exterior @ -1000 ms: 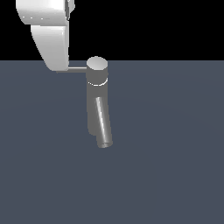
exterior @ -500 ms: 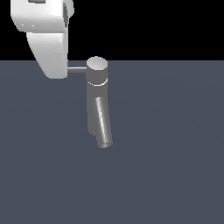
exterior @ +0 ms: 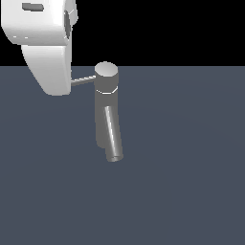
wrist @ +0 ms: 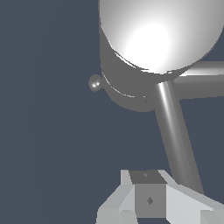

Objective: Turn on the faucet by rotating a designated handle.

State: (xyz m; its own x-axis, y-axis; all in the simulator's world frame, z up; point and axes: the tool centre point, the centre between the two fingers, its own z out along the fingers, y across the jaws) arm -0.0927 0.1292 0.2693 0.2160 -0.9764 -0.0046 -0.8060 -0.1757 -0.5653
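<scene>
The faucet [exterior: 105,115] stands upright in the middle of the exterior view, with a lighter round cap [exterior: 106,70] and a slanted spout [exterior: 113,139]. Its thin handle [exterior: 83,80] juts toward the exterior view's left, and its far end is hidden behind my white arm [exterior: 45,48]. The wrist view shows the cap [wrist: 157,35] close up, the handle [wrist: 175,131] running from it down toward my gripper [wrist: 148,199], and the thicker spout [wrist: 203,78] off to one side. The fingertips look pressed together, with the rod passing beside them, not between them.
The faucet stands on a flat dark grey-blue surface [exterior: 182,182]. A small grey ball [wrist: 95,82] sticks out of the faucet body in the wrist view. The arm's large white link fills the upper part of the exterior view's left.
My arm has drifted toward the exterior view's left, uncovering a little more of the handle rod. The faucet body looks unmoved, but its handle has turned.
</scene>
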